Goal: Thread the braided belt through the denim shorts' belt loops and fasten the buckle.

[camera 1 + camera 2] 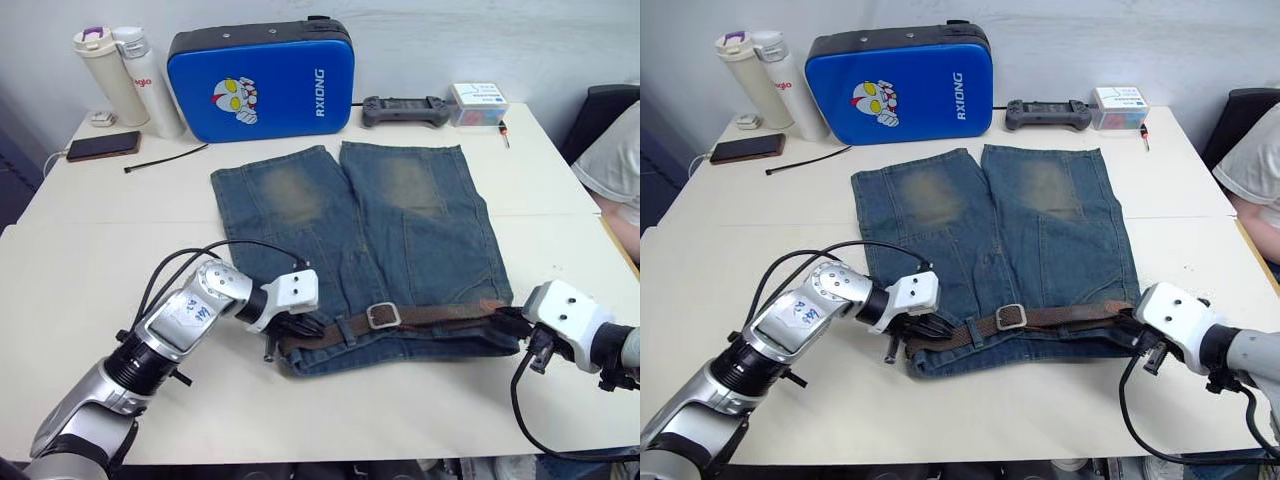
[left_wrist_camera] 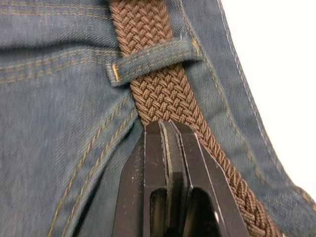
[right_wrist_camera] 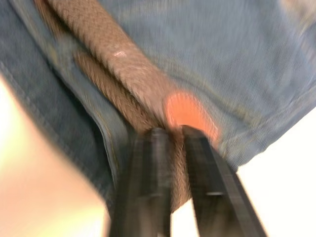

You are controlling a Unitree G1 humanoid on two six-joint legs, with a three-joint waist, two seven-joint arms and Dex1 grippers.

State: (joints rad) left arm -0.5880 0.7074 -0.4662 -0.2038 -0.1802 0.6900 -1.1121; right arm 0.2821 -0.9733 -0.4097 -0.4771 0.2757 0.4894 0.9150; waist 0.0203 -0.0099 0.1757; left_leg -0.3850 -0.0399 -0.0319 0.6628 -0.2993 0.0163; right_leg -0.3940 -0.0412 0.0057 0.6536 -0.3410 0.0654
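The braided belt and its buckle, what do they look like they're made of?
The braided belt looks like woven brown cord or elastic fabric rather than solid leather: the left wrist view shows a tight interlaced weave with a matte surface. The buckle looks like metal, a silver-grey rectangular frame with a dull sheen.

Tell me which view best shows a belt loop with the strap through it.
The left wrist view: one belt loop crosses the braided belt close up, stitching plain. The eye views show the belt along the waistband, loops only as tiny strips. The right wrist view shows blurred strap and denim, no clear loop.
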